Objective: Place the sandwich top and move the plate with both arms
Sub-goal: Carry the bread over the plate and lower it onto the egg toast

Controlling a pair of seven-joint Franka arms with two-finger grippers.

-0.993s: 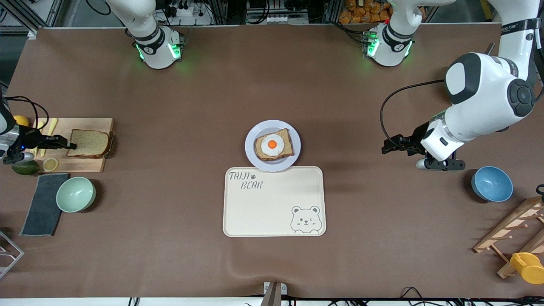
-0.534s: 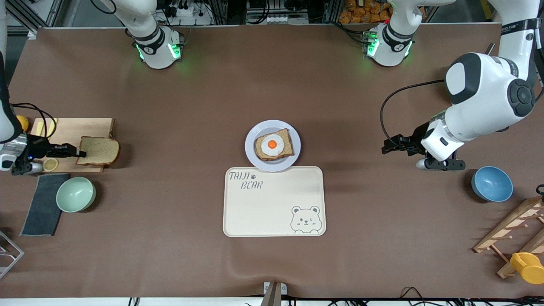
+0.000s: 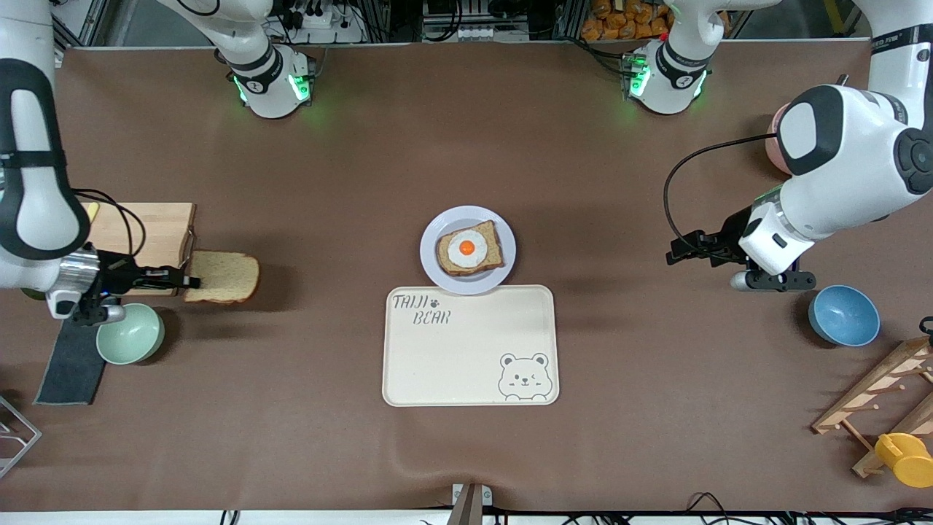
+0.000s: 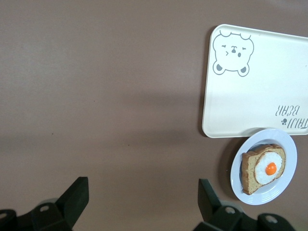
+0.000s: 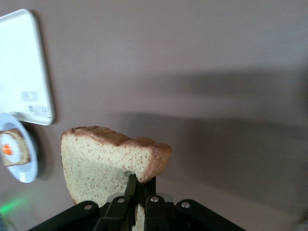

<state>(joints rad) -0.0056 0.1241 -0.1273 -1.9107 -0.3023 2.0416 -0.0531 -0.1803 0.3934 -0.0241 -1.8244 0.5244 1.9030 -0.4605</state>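
The sandwich top (image 3: 226, 277), a plain light-brown bread slice, hangs over the bare table just off the cutting board, level. My right gripper (image 3: 191, 281) is shut on its edge. In the right wrist view the sandwich top (image 5: 101, 163) is pinched partway along one edge by that gripper (image 5: 142, 185). The pale plate (image 3: 431, 255) sits mid-table with an egg-topped slice (image 3: 470, 249) on it. My left gripper (image 3: 674, 251) hovers open over bare table toward the left arm's end, with nothing between its fingers (image 4: 77, 195). The left wrist view also shows the plate (image 4: 239, 180).
A cream bear-printed tray (image 3: 466, 357) touches the plate's nearer edge. A wooden cutting board (image 3: 146, 226), mint bowl (image 3: 130, 333) and dark cloth (image 3: 69, 364) lie at the right arm's end. A blue bowl (image 3: 843, 315), wooden rack (image 3: 882, 394) and yellow cup (image 3: 904, 458) are at the left arm's end.
My right gripper has lifted the sandwich top off the cutting board and carried it toward the plate. The left arm has shifted slightly toward its own end of the table.
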